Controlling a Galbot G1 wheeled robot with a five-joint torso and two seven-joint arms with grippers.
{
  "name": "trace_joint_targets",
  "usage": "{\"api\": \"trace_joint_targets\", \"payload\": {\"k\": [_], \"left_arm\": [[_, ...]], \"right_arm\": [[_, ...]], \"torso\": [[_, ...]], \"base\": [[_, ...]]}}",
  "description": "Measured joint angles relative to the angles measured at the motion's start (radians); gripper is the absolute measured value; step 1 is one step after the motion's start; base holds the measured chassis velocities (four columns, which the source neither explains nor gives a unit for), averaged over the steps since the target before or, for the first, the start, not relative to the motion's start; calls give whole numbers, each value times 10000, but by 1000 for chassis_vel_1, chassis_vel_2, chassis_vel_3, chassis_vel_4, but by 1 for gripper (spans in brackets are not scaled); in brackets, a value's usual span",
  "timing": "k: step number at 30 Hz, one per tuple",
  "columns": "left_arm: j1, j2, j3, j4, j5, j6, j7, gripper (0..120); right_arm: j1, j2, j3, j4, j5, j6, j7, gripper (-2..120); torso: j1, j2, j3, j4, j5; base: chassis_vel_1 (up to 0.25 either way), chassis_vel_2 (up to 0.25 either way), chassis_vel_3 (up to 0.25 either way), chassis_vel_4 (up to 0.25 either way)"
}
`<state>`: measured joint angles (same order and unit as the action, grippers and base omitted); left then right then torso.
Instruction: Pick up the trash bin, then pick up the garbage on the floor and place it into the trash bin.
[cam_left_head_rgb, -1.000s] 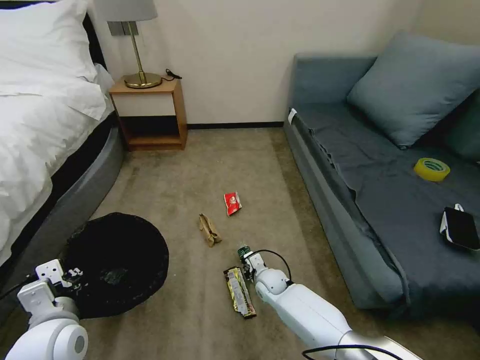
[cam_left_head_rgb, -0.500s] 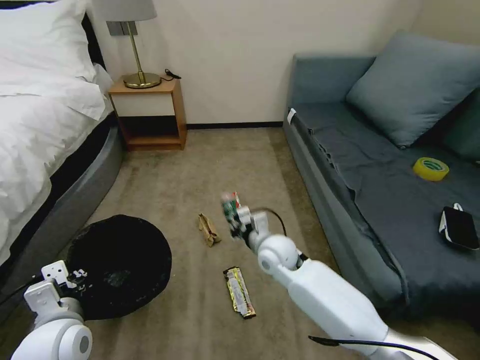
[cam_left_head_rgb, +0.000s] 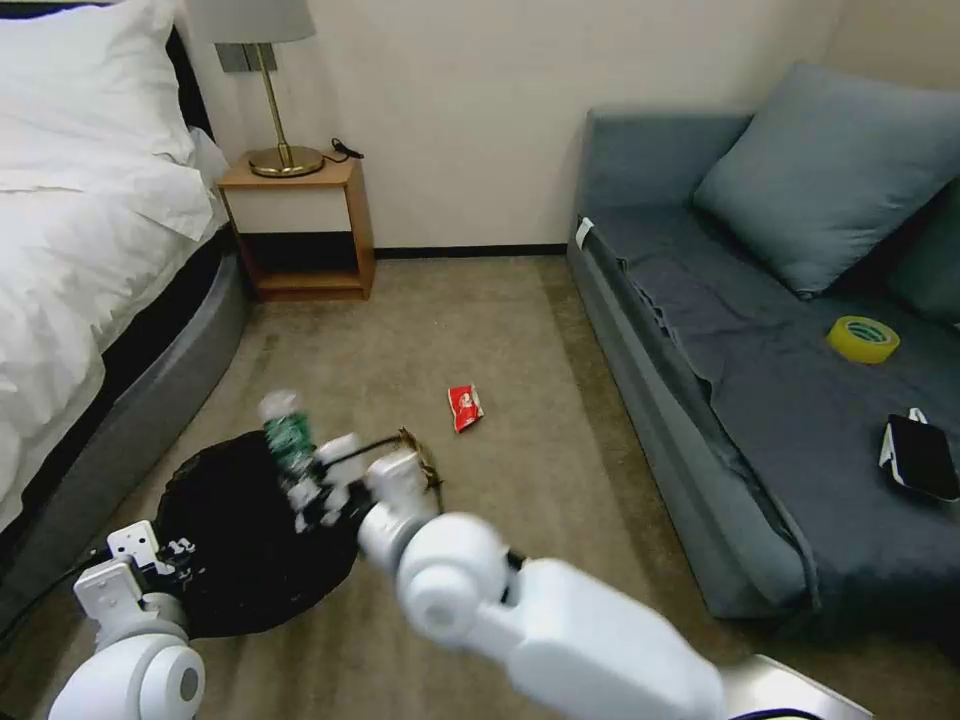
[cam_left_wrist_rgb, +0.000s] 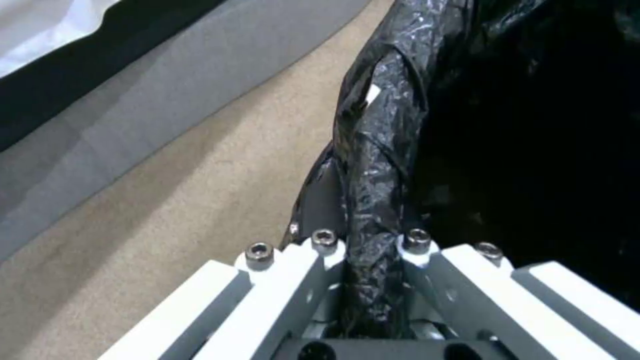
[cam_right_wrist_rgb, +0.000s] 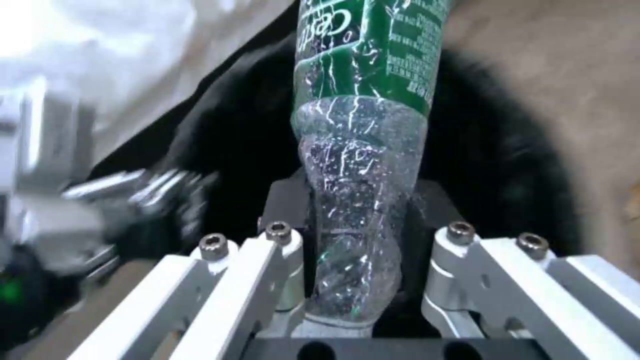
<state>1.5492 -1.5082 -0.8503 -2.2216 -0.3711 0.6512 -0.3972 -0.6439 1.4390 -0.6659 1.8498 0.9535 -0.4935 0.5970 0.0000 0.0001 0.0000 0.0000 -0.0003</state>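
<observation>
- Trash bin (cam_left_head_rgb: 235, 560) — black-bagged, on the carpet near the bed; its interior looks dark, contents indistinct.
- Left gripper (cam_left_wrist_rgb: 370, 250) — closed on the bin's rim.
- Right gripper (cam_right_wrist_rgb: 360, 240) — clamped on the green-labelled bottle (cam_left_head_rgb: 288, 440), held over the bin's mouth.
- Red packet (cam_left_head_rgb: 465, 406) — on the carpet, mid-floor.

Green label (cam_right_wrist_rgb: 370, 47) on the clear bottle (cam_right_wrist_rgb: 357, 200), right wrist view: large white letters, partly cut off, read roughly "Ces"; fine white print beside them too small to read. Red snack packet (cam_left_head_rgb: 465, 406) on the carpet carries white markings, illegible. No other readable text.
</observation>
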Motion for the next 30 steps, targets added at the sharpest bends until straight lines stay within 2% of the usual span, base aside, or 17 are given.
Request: {"api": "trace_joint_targets", "payload": {"k": [3, 10, 13, 14, 17, 19, 22, 25, 26, 30], "left_arm": [[-1, -143, 54, -104, 105, 1, -10, 2], [124, -335, 133, -407, 289, 1, -24, 2], [204, -428, 188, -602, 340, 4, -34, 2], [204, -428, 188, -602, 340, 4, -34, 2], [376, -491, 204, -889, 357, 11, -29, 2], [441, -491, 183, -995, 351, 12, -29, 2], [573, -453, 82, -1244, 297, 15, -35, 2], [581, -437, 56, -1281, 280, 21, -35, 2], [588, -396, 6, -1320, 243, 34, -38, 2], [600, -401, -13, -1326, 215, 35, -37, 2]], "right_arm": [[-46, 598, -511, -535, -156, 139, 103, 22], [111, 891, -1040, -1137, -407, 403, 216, 24], [195, 679, -1192, -1212, -537, 490, 214, 35], [195, 679, -1192, -1212, -537, 490, 214, 35], [278, 377, -1323, -1215, -763, 567, 202, 51], [320, 279, -1340, -1178, -786, 571, 197, 55], [417, 102, -1404, -1067, -806, 574, 202, 70], [439, 90, -1410, -1042, -812, 575, 210, 73], [491, 89, -1429, -1018, -820, 574, 258, 83], [535, 92, -1390, -995, -946, 574, 275, 96]], "torso": [[0, 0, 0, 1, 1], [0, 0, 0, 1, 1], [0, 0, 0, -1, 1], [0, 0, 0, -1, 1], [0, 0, 0, 0, 2], [0, 0, 0, -1, 2], [0, -1, 0, -1, 3], [0, 0, 0, -1, 3], [0, -1, 0, 0, 3], [0, -1, 0, 0, 3]], "base": [[0, 0, 0, 0], [0, 0, 0, 0], [0, 0, 0, 0], [0, 0, 0, 0], [0, 0, 0, 0], [0, 0, 0, 0], [0, 0, 0, 0], [0, 0, 0, 0], [0, 0, 0, 0], [0, 0, 0, 0]]}}
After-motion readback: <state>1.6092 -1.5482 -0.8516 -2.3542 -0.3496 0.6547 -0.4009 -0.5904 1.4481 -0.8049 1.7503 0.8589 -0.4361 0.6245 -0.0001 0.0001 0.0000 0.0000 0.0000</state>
